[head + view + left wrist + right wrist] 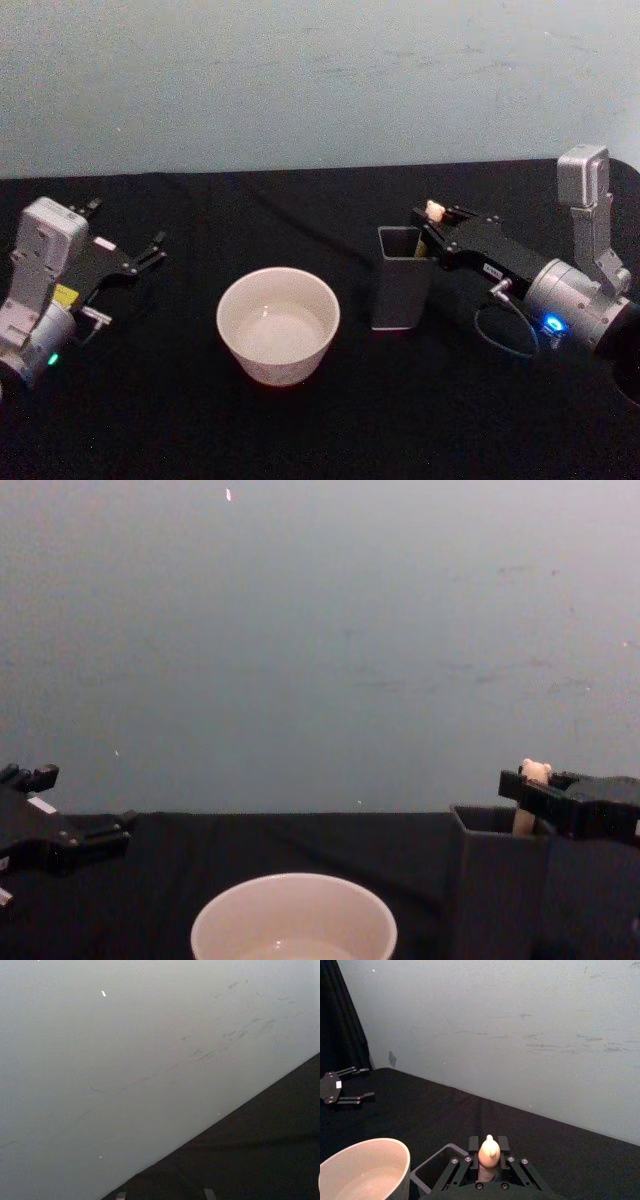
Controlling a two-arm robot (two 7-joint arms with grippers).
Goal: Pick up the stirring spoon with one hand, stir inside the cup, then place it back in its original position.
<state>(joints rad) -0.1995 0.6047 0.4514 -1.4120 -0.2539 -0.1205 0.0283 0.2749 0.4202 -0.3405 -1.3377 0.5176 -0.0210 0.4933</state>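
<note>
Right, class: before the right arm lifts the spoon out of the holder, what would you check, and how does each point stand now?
1. Right gripper shut on the handle of the beige bear-topped stirring spoon: ok.
2. Spoon standing in the tall dark grey square holder, not yet lifted: ok.
3. Spoon's bowl free inside the holder: cannot tell, it is hidden.
4. Wide cream-white round cup upright, beside the holder and apart from it: ok.
5. Left gripper open, parked to the cup's left, off the path: ok.

Right jaws pinched, left jaws spread.
</note>
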